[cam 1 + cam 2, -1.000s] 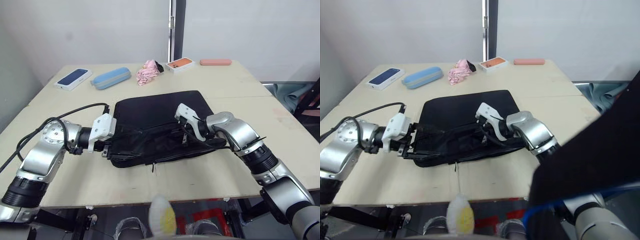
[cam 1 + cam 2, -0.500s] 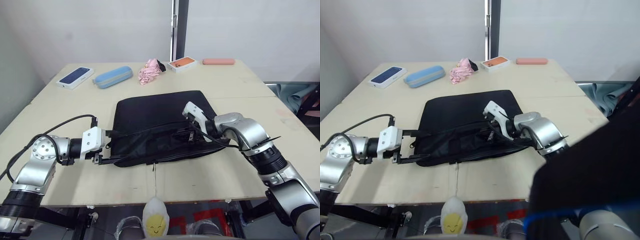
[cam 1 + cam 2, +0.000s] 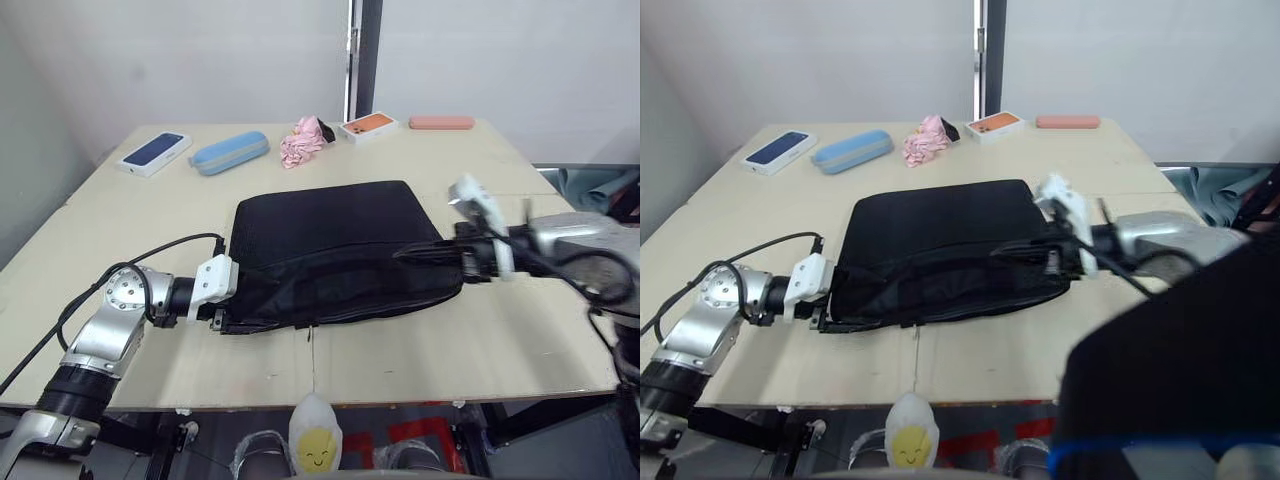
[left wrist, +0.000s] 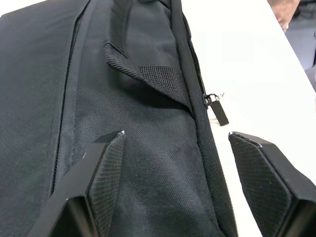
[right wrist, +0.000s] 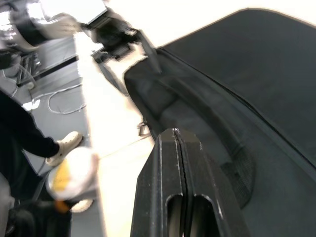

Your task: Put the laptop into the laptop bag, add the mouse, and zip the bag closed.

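The black laptop bag [image 3: 330, 250] lies flat in the middle of the table, its front edge drawn together. Its yellow-white charm [image 3: 314, 441] hangs on a string below the table's front edge. My left gripper [image 4: 177, 134] is open at the bag's left end, one finger on each side of the zipped edge, near a zipper pull [image 4: 217, 109]. My right gripper [image 5: 174, 132] is shut, its fingers held above the bag's right front corner [image 3: 430, 252]; I see nothing between them. The laptop and the mouse are out of view.
Along the table's far edge lie a white box with a dark blue top [image 3: 153, 153], a light-blue case [image 3: 229, 153], a pink cloth [image 3: 301, 143], an orange-topped box [image 3: 366, 126] and a flat pink case [image 3: 441, 122]. A person's shoe [image 5: 66, 143] is on the floor.
My right gripper has lifted and moved rightward, clear of the bag's front edge, and the gaping front has flattened shut. My left gripper moved down at the left corner.
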{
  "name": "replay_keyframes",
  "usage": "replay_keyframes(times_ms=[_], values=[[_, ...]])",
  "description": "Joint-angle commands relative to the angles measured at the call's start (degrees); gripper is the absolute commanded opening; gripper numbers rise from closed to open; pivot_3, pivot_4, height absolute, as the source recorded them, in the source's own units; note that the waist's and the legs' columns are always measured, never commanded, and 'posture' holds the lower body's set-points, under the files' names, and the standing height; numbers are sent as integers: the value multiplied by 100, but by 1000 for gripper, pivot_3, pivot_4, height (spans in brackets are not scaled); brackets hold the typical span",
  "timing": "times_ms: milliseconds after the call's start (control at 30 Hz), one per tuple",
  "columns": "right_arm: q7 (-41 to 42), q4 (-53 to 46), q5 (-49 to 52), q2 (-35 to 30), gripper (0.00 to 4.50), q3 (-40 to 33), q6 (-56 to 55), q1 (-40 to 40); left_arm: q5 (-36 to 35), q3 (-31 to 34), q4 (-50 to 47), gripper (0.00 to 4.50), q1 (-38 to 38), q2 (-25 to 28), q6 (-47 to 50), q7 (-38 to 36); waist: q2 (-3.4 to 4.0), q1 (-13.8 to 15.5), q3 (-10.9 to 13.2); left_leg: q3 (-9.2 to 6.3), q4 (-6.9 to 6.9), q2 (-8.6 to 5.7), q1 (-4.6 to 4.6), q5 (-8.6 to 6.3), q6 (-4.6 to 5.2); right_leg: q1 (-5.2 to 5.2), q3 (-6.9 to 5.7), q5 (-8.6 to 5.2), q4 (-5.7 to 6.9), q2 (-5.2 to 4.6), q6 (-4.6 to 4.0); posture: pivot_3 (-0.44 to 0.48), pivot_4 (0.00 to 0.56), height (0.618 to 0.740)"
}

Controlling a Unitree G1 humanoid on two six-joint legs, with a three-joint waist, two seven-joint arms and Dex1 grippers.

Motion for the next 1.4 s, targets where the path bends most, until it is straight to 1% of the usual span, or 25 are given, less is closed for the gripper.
replay_keyframes(times_ms=[33,100,133,167,200,267,300,367,433,500,533,633,667,733,767,833,867,900,967,1000,1167,1333,1367,1400], values=[[190,-523,569,-482,0,-883,-59,369,307,-68,181,3521,-22,11,-629,54,-1,-6,0,0,0,0,3,0,1,4,0,0,-2,0,1,0,150,740],[162,-666,931,-670,0,-1274,6,598,408,-48,310,3521,-5,-17,-1071,112,-1,-20,0,1,0,1,5,0,1,5,2,0,0,0,1,0,150,740],[134,-725,1134,-740,0,-1469,40,698,358,-3,345,3521,7,-37,-1146,134,-1,-20,0,3,2,1,8,0,1,5,4,0,2,0,1,0,150,740],[88,-743,1405,-784,0,-1673,100,791,259,78,361,3521,6,-54,-1148,182,0,-15,0,3,3,1,8,0,2,4,4,0,4,0,1,0,150,740],[9,-718,1692,-808,0,-1851,162,879,63,163,275,3521,39,-10,-870,188,-1,-13,0,3,5,1,8,0,2,4,4,0,6,0,2,0,150,740],[-137,-596,2226,-847,0,-2193,320,1126,-590,425,-79,3521,152,178,141,196,-1,-10,0,3,8,1,8,0,2,5,4,0,7,-1,1,0,150,740],[-190,-571,2345,-867,0,-2311,331,1279,-1009,571,-305,3521,221,327,880,210,-1,-9,0,3,11,1,5,0,3,3,4,0,9,-1,1,0,150,740],[-287,-553,2526,-914,0,-2479,298,1571,-1827,853,-694,3521,420,732,2286,131,-3,-23,1,2,11,1,2,0,3,-4,2,-1,12,1,1,0,150,740],[-400,-525,2582,-917,0,-2517,162,1775,-2505,1161,-755,3521,626,1216,3550,1,1,-34,3,4,10,2,4,-1,3,-6,4,-3,12,3,2,0,150,740],[-491,-499,2524,-904,0,-2429,14,1921,-2835,1411,-603,3521,738,1498,4406,109,4,-47,5,5,10,1,6,-1,2,-5,6,-5,13,2,6,0,150,740],[-502,-509,2498,-914,0,-2384,-61,1976,-2927,1495,-573,3521,757,1548,4666,182,6,-48,7,8,10,-2,7,-1,2,-6,9,-7,13,-1,8,0,150,740],[-527,-512,2510,-971,0,-2270,-230,2067,-3235,1680,-644,4368,872,1652,5465,295,1,-26,12,5,11,-6,6,-1,3,-2,7,-13,12,-6,19,0,150,740],[-513,-509,2511,-1005,0,-2243,-270,2093,-3357,1727,-706,4468,957,1707,5771,302,1,-32,13,4,11,-6,5,-1,3,-2,6,-13,12,-6,18,0,150,740],[-493,-502,2504,-1055,0,-2209,-350,2147,-3596,1809,-741,4468,1079,1775,6366,362,-2,-40,16,4,7,-5,3,-2,4,-3,4,-13,9,-5,19,0,150,740],[-493,-497,2505,-1073,0,-2196,-391,2173,-3644,1867,-717,4468,1110,1744,6501,443,-2,-41,16,4,1,-4,3,-2,4,-5,3,-14,7,-4,21,0,150,740],[-499,-503,2507,-1098,0,-2152,-468,2214,-3644,1919,-294,4468,924,1597,7003,944,0,-42,17,3,-6,-3,2,-2,3,-7,1,-17,3,-2,22,0,150,740],[-509,-510,2497,-1110,0,-2122,-508,2231,-3626,1932,-168,4468,876,1553,7099,1045,-1,-40,18,4,-6,-4,3,-2,3,-6,1,-17,4,-2,22,0,150,740],[-517,-524,2495,-1118,0,-2097,-549,2254,-3755,1964,83,4468,747,1523,7471,1119,-1,-39,18,3,-6,-3,2,-2,3,-6,0,-17,3,-2,22,0,150,740],[-559,-540,2516,-1134,0,-2045,-614,2277,-3913,2019,313,4468,608,1492,7850,1109,-4,-35,19,3,-4,-4,3,-2,4,-1,1,-17,3,-3,22,0,150,740],[-589,-561,2524,-1137,0,-2027,-640,2299,-3876,1982,485,4468,484,1418,8037,1252,-5,-34,20,2,-2,-4,2,-2,4,-1,0,-17,3,-3,21,0,150,740],[-700,-615,2622,-1184,0,-2031,-710,2359,-3643,1603,560,4468,408,1311,8204,1264,-5,-15,20,-2,0,-5,3,-2,4,4,-2,-16,3,-4,21,0,150,740],[-881,-682,2768,-1204,0,-2068,-746,2404,-3390,1142,541,4468,214,777,8124,1503,-6,3,20,-4,0,-5,3,-1,5,7,-4,-16,3,-5,20,0,150,740],[-924,-695,2790,-1211,0,-2078,-752,2426,-3375,1064,490,4468,188,649,8107,1504,-6,12,19,-9,3,-5,2,-1,5,10,-8,-16,3,-5,20,0,150,740],[-971,-714,2821,-1216,0,-2105,-755,2455,-3281,999,552,4468,93,427,8015,1663,-5,15,18,-12,4,-5,6,-1,5,17,-10,-16,3,-5,20,0,150,740]])
